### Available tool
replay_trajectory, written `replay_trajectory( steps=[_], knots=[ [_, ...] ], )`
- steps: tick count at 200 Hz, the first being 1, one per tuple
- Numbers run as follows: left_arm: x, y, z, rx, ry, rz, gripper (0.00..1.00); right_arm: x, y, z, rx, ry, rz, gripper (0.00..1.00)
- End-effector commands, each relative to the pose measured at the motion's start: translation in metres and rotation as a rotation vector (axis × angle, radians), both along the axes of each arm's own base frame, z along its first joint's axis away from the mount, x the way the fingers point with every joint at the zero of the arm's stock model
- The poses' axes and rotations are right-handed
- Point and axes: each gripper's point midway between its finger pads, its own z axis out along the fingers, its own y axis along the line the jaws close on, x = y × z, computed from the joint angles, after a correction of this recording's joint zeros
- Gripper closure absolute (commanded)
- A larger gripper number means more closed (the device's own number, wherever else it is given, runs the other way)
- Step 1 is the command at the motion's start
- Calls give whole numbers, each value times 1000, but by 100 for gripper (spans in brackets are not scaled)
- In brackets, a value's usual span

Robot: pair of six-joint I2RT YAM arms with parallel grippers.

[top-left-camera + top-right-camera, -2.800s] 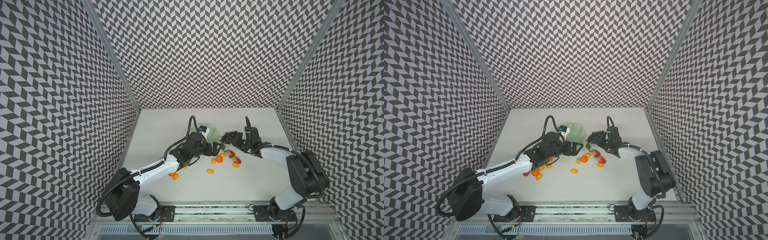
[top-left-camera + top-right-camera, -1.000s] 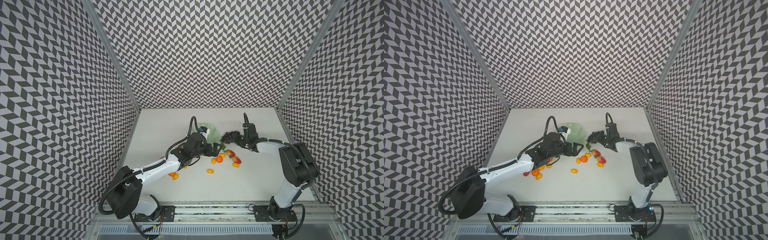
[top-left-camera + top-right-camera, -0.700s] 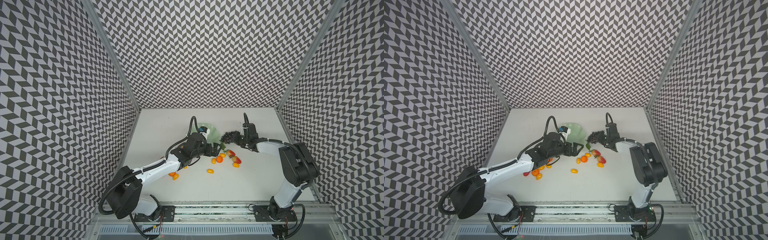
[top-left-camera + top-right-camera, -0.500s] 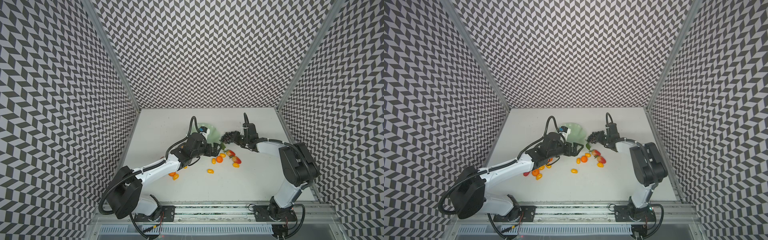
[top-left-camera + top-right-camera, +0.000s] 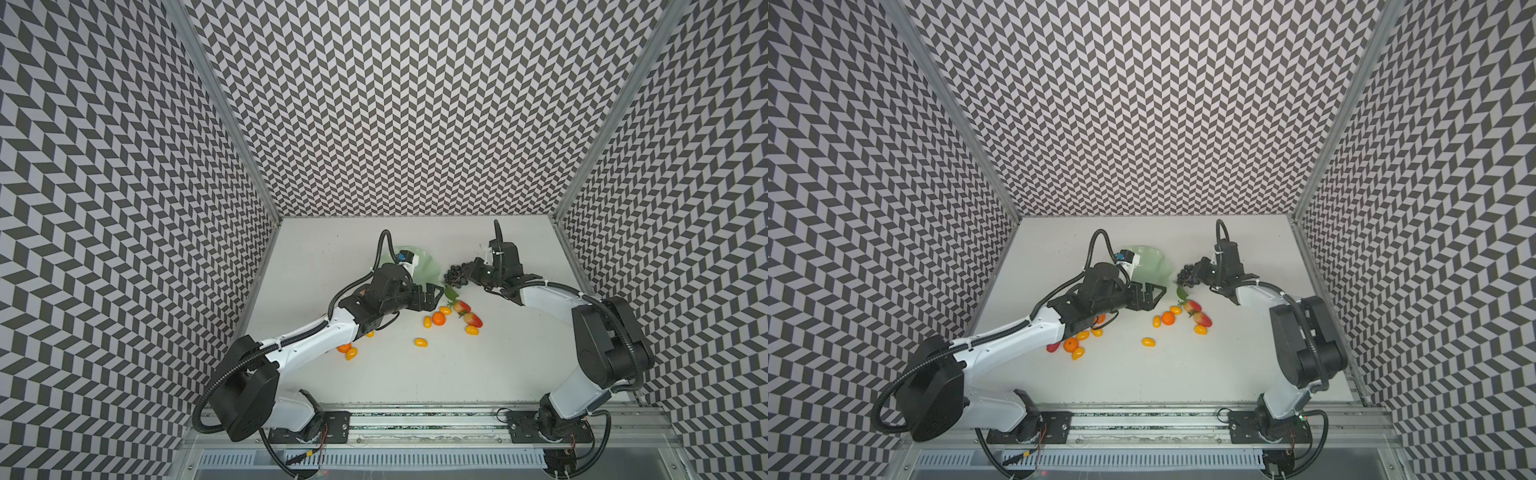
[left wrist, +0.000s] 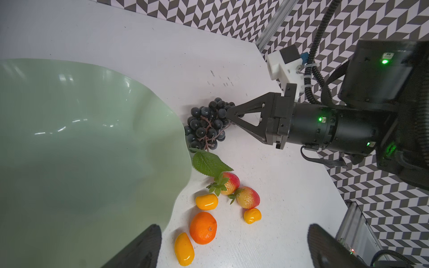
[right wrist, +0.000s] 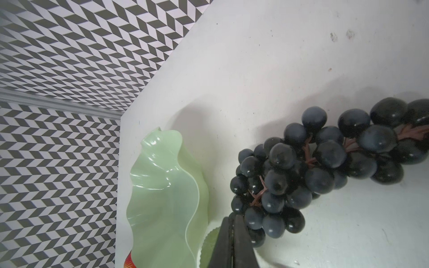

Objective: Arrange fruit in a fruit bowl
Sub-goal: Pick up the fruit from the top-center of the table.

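Presently, the grape bunch (image 6: 206, 127) is found lying on the worktop (image 5: 415, 382), toward its far edge and just beside the right-hand rim of the fruit bowl (image 6: 92, 139). Whether bunch and rim touch cannot be determined. The visible interior of the bowl is noted as empty.

The right gripper (image 6: 228, 114) is seen with its jaws drawn fully together, the tips set against the side of the bunch away from the bowl. No grape is seen between them in the right wrist view, and whether a thin stalk is nipped cannot be made out. The left gripper (image 6: 234, 248) is held wide and empty by the bowl's front rim, beside loose strawberries (image 6: 247, 197), kumquats (image 6: 206, 201) and a tangerine (image 6: 203, 228).

The bunch is judged light, lumpy and limp, its glossy round grapes carried on thin reddish stalks. A single grape is expected to slip from a pinch. Hold is best taken on the main stalk, or across the body with the jaws set wider.
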Motion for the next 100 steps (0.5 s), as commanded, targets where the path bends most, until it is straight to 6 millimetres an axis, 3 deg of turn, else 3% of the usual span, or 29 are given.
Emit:
replay_trajectory(
  steps=[1, 54, 100],
  knots=[
    [6, 8, 23, -16, -42, 29, 0, 0, -1, 23, 18, -59, 4, 98],
    [16, 20, 37, -52, -54, 48, 0, 1, -5, 72, -3, -157, 6, 100],
    [29, 17, 43, -70, -61, 32, 0, 4, -11, 125, -36, -263, -5, 100]
  ],
)
